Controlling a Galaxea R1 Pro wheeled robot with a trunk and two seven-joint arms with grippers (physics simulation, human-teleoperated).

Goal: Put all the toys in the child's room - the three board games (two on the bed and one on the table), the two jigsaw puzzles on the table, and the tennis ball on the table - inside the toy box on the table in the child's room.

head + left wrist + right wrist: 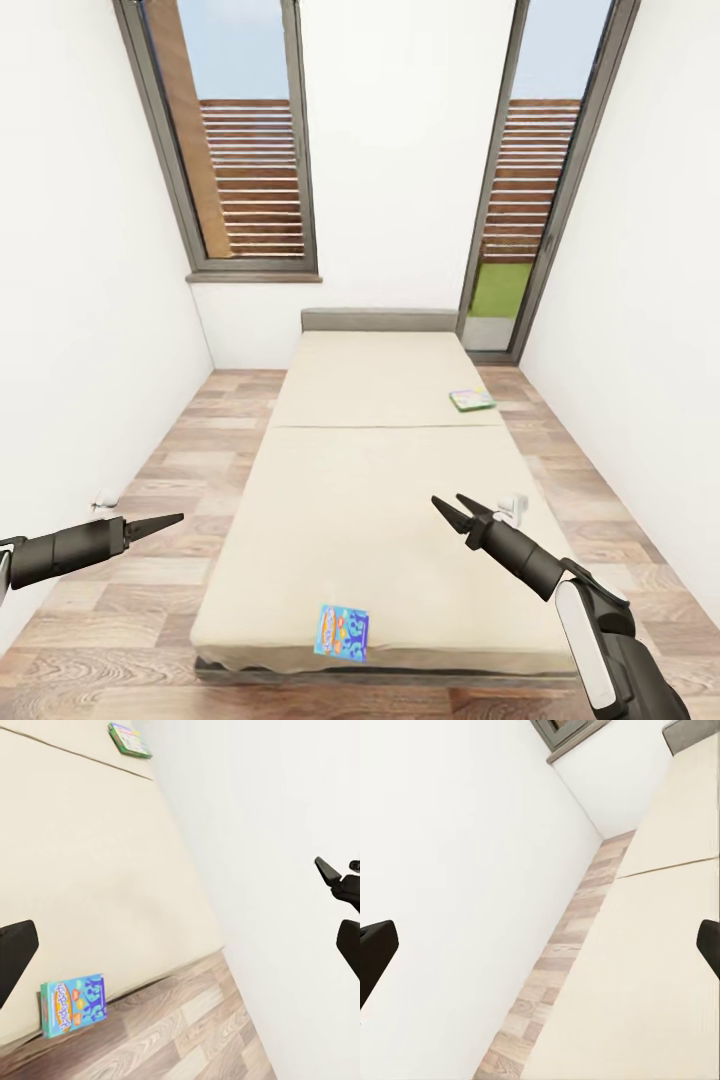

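A wide low bed [380, 480] with a beige mattress and grey headboard [380, 320] fills the middle of the room. Two board games lie flat on it. A blue printed box [343, 631] [73, 1005] rests at the near foot edge. A white and green box [471, 400] [129, 739] lies at the bed's right edge, further back. My left gripper [178, 519] hovers over the floor left of the bed, its fingers [15, 952] spread wide and empty. My right gripper [448, 500] hangs open above the mattress's near right part, holding nothing, its fingers [709, 945] apart.
White walls close in on both sides, leaving narrow strips of wooden floor [190, 450] along the bed. A tall window [245, 140] and a glass door [530, 180] are on the far wall. Small white parts sit on my arms by the grippers.
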